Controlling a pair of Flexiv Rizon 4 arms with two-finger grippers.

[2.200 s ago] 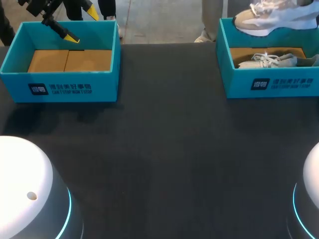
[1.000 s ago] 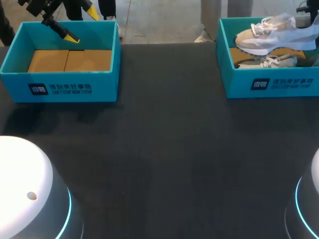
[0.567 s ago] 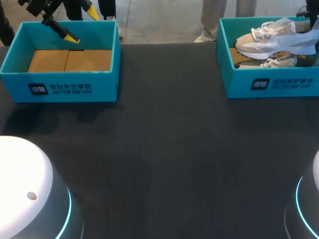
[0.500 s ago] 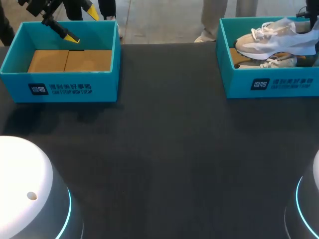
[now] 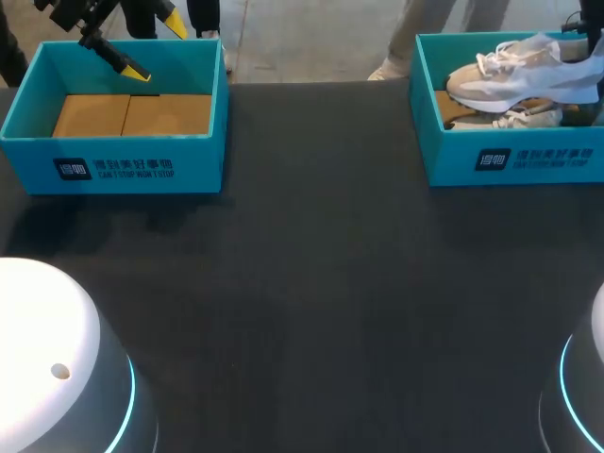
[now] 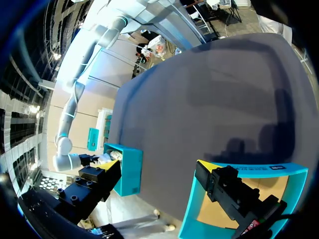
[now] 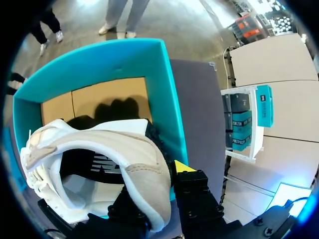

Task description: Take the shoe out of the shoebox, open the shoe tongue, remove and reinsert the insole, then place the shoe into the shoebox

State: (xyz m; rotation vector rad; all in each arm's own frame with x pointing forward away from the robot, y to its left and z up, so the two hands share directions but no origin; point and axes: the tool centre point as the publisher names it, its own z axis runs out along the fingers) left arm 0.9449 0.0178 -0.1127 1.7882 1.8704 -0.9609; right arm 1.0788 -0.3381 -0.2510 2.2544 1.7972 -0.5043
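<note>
Shoe (image 7: 142,152) in right jaws, one tip hidden

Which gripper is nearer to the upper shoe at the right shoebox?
Right. The right gripper is shut on the heel of the upper shoe above the right shoebox; the left gripper hangs open over the left shoebox, across the table.

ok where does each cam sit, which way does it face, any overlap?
Head view: fixed above and behind, looking down on the table; shows both arm bases and the open left jaws over the left shoebox.
Left wrist view: on the left wrist, looking along the left jaws across the table to the right shoebox.
Right wrist view: on the right wrist, looking down into the right shoebox; right jaws shut on the shoe.
Shared: all three show the right shoebox.
</note>
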